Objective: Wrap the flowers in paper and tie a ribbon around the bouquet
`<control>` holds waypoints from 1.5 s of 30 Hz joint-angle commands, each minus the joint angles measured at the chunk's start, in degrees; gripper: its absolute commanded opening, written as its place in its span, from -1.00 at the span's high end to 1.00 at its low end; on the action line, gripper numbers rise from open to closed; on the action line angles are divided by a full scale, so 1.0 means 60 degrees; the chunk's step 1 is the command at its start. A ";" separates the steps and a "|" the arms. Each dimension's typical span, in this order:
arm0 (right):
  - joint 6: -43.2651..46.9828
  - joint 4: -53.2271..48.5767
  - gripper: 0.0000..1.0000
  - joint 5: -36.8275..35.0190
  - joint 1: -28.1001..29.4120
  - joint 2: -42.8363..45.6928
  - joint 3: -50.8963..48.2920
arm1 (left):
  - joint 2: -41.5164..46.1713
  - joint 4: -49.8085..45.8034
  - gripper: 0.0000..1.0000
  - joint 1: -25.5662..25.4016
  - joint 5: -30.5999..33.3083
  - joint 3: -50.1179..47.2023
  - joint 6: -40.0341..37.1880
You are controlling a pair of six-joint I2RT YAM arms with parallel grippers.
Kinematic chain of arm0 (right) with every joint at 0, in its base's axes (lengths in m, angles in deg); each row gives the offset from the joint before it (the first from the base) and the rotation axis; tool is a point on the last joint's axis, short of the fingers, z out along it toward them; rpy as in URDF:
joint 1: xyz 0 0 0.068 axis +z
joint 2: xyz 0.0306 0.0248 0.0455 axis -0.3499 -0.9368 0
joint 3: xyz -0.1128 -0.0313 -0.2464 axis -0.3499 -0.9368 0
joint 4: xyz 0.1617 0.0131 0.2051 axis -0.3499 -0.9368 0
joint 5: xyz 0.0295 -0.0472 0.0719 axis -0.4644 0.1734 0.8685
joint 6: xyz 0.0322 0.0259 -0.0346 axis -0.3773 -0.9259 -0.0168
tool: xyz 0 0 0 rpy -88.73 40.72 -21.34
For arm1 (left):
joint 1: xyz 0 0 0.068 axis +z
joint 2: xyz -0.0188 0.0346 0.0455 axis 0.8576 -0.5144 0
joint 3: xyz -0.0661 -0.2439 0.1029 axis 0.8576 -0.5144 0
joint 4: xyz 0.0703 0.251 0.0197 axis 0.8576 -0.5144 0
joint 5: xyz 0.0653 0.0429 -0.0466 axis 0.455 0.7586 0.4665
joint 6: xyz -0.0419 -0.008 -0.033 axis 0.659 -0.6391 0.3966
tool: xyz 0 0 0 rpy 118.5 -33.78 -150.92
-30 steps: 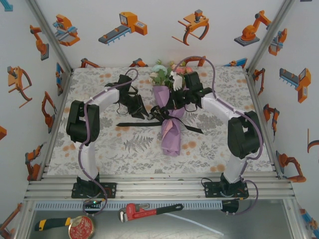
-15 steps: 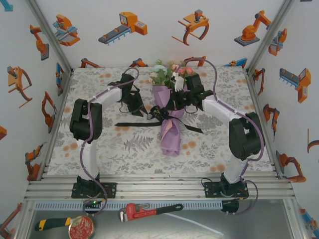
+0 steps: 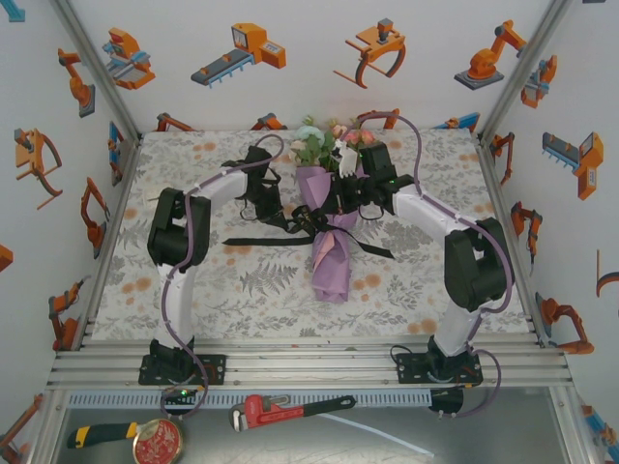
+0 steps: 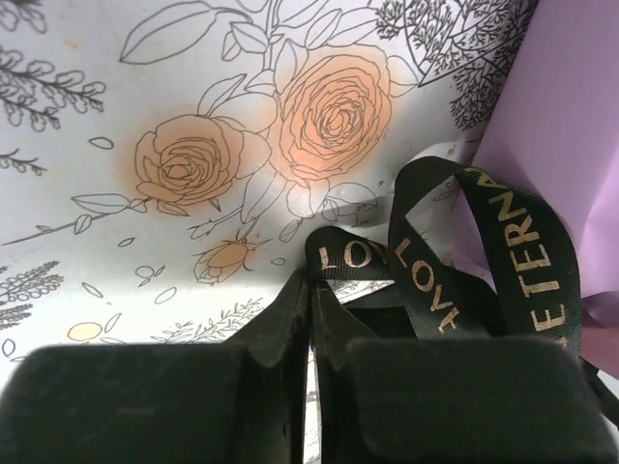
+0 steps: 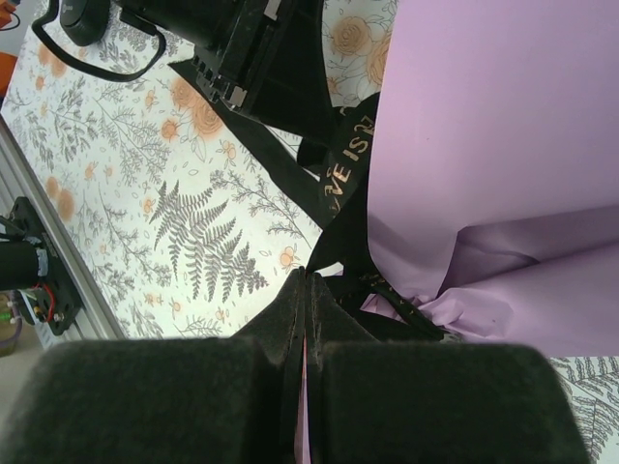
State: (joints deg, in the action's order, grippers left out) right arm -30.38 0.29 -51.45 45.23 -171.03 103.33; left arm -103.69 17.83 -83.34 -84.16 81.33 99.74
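The bouquet lies in the middle of the table, its flowers (image 3: 324, 145) pointing to the far side and its lilac paper (image 3: 329, 266) cone tapering toward me. The black ribbon (image 3: 261, 241) crosses the cone's waist, with tails trailing left and right. My left gripper (image 3: 293, 220) is just left of the waist. In the left wrist view, the left gripper (image 4: 311, 280) is closing its jaws on a lettered ribbon (image 4: 430, 290) loop beside the paper (image 4: 571, 126). My right gripper (image 5: 306, 275) is shut on another ribbon (image 5: 340, 179) strand against the paper (image 5: 493, 126).
The floral table cover (image 3: 193, 280) lies between side walls and metal posts. On the lower shelf in front of the arm bases lie a red pipe wrench (image 3: 290, 408), a yellow-handled tool (image 3: 102, 434) and a round red tin (image 3: 158, 442).
My left arm has pushed in to the right toward the bouquet's waist and its jaws have nearly closed. The right arm and the bouquet have stayed put.
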 commanded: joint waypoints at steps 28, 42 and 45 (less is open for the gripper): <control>-0.0903 0.0904 1.00 0.0051 -0.0089 0.0088 -0.0396 | 0.1287 0.2345 1.00 -0.0866 -0.3565 -0.0650 0.5385; -0.1926 0.2404 1.00 -0.0474 -0.0092 0.0355 -0.1104 | 0.1663 0.7295 1.00 -0.0554 -0.3222 -0.3331 0.7997; -0.2010 0.2478 1.00 -0.0551 -0.0097 0.0560 -0.1470 | 0.1503 0.9631 1.00 -0.0764 -0.2711 -0.3839 0.9376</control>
State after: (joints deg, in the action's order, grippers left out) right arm -39.87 11.44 -53.33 44.51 -170.92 96.25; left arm -94.59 56.89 -86.60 -102.69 59.70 145.33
